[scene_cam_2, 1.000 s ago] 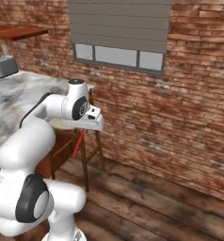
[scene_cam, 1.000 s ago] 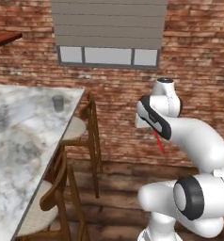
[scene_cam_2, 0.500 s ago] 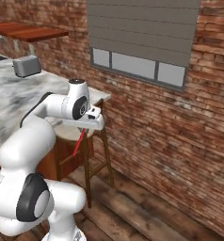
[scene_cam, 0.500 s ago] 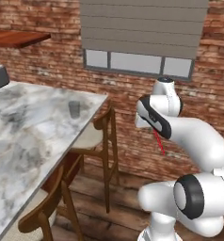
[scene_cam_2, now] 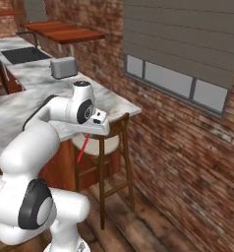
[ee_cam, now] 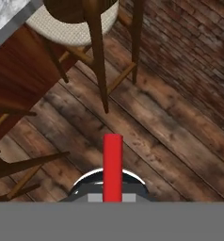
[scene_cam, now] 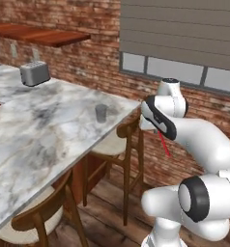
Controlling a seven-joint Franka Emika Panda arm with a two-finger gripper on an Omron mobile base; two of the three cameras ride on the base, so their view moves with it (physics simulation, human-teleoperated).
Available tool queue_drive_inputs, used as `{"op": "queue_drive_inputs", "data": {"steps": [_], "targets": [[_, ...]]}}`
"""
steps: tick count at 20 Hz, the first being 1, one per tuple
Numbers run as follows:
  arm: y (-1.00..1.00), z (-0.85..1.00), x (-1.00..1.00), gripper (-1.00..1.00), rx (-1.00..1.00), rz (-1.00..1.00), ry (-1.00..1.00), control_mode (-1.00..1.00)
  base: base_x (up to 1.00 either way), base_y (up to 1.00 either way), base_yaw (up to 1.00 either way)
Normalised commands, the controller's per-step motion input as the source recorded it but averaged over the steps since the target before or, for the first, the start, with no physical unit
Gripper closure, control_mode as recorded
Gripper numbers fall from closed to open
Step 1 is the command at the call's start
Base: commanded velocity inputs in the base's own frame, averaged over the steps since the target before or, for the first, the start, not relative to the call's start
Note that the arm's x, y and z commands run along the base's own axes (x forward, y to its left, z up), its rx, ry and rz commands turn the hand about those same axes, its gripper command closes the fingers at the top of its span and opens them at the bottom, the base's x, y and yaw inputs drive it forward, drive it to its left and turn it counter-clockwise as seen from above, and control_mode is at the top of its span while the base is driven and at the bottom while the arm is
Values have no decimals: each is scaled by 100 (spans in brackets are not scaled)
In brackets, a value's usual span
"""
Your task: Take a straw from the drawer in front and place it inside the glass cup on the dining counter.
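Note:
The red straw (scene_cam: 164, 144) hangs down from my gripper (scene_cam: 158, 132), which is shut on it beside the counter's far corner, above the floor. From the right base view the straw (scene_cam_2: 83, 147) slants down below the gripper (scene_cam_2: 88, 134). In the hand view the straw (ee_cam: 112, 167) sticks straight out from the gripper (ee_cam: 112, 197) over wooden floorboards. The glass cup (scene_cam: 101, 113) stands upright on the dining counter (scene_cam: 39, 130), near its far edge and left of the gripper. The counter's corner (scene_cam_2: 111, 102) lies just behind my hand. The drawer is out of view.
A silver toaster (scene_cam: 35, 73) sits at the counter's far left end, also seen as the toaster (scene_cam_2: 64, 67). Wooden stools (scene_cam: 112, 142) (scene_cam: 30, 226) (scene_cam_2: 106, 142) (ee_cam: 76, 23) line the counter's side. A brick wall with a shuttered window (scene_cam: 184, 43) stands behind.
The whole picture has shifted as the base turned: counter, cup and toaster have slid rightward and come closer in the left base view. The arm keeps its pose with the straw held.

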Motion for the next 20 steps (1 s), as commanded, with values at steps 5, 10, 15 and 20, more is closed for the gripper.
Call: {"op": "queue_drive_inputs", "data": {"steps": [5, 10, 15, 20], "targets": [[0, 0, 0, 100, 0, 0, 0, 100, 18, -46, 43], [0, 0, 0, 100, 0, 0, 0, 100, 24, -56, 39], [0, 0, 0, 100, 0, 0, 0, 100, 24, -66, 40], [0, 0, 0, 100, 0, 0, 0, 100, 19, -62, 41]]}}
